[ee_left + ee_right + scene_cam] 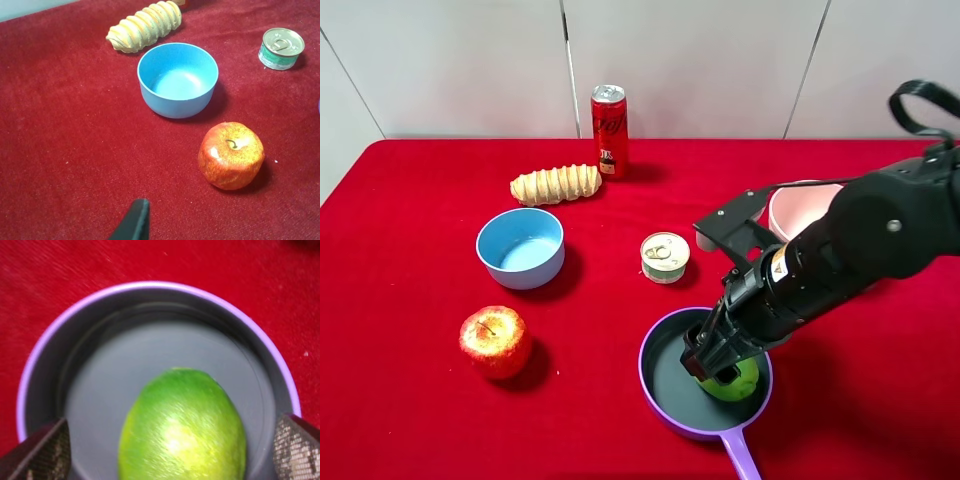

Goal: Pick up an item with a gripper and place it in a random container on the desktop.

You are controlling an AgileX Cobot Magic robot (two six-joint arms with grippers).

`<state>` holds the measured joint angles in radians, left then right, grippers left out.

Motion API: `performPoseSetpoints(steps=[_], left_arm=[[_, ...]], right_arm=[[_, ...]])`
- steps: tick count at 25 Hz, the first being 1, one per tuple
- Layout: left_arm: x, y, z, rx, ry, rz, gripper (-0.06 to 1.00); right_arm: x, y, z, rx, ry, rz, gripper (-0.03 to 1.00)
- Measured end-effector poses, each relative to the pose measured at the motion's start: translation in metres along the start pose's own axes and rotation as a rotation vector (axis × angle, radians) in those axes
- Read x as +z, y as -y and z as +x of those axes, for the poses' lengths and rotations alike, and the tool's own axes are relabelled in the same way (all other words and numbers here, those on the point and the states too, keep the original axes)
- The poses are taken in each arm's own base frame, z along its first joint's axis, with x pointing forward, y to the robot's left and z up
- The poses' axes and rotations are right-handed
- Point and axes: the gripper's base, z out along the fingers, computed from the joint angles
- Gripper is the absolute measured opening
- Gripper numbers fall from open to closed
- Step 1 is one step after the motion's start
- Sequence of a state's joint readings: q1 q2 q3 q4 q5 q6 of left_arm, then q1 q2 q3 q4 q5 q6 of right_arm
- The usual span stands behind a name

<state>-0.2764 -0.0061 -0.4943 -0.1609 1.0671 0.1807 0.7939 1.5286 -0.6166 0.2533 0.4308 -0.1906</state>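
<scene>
Both fingers of the right pincer (170, 452) stand spread wide of the glossy green lime (182, 427) inside the purple-rimmed grey pan (150, 287); lifting carelessly could nudge it rolling. Left pincer's state cannot be told.

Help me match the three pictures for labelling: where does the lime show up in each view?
Exterior high: lime low right of centre, inside the purple pan, under the right gripper.
Left wrist: not in it.
Right wrist: lime at bottom centre, between the open fingers.
Shared landmark: the pan's purple rim.
</scene>
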Motion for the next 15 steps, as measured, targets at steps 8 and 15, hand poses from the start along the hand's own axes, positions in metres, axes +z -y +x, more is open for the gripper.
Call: performPoseSetpoints(steps=[8, 15], left_arm=[[0.0, 0.0, 0.0, 0.0, 0.0, 0.0, 0.99], [0.0, 0.0, 0.0, 0.0, 0.0, 0.0, 0.99]], right_arm=[[-0.026, -0.008, 0.006, -0.046, 0.007, -0.021, 0.61], [-0.06, -0.009, 0.013, -0.126, 0.072, 0.005, 0.69]])
